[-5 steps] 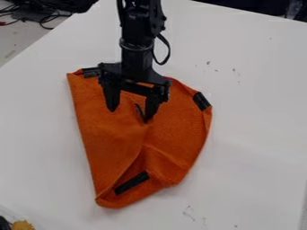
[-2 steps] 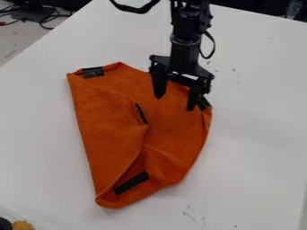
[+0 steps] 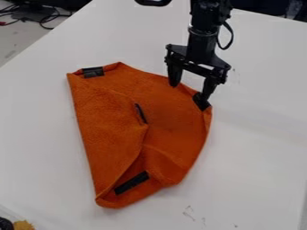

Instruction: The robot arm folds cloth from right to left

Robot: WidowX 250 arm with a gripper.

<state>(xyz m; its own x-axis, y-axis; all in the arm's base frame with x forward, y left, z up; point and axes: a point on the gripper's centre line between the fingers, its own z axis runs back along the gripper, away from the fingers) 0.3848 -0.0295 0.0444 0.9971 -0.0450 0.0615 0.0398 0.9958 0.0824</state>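
The black gripper [image 3: 190, 91] hangs over the upper right edge of the orange cloth, its two fingers spread apart with nothing between them. One fingertip is over the cloth's top edge; the other is close to the black patch [image 3: 201, 101] at the right corner. Whether either touches the cloth I cannot tell. The orange cloth [image 3: 111, 121] lies partly folded, with a flap over its left side whose tip points right near the middle. Black patches show at its upper left corner, at the flap's tip and near the bottom.
The white table [image 3: 258, 148] extends around the cloth. A yellow object [image 3: 23, 225] sits at the lower left corner beside something dark. Cables [image 3: 45, 20] lie beyond the table edge at the upper left.
The gripper has moved right, and over the last step slightly up, from above the cloth's middle to its upper right edge. The cloth has kept its shape and place.
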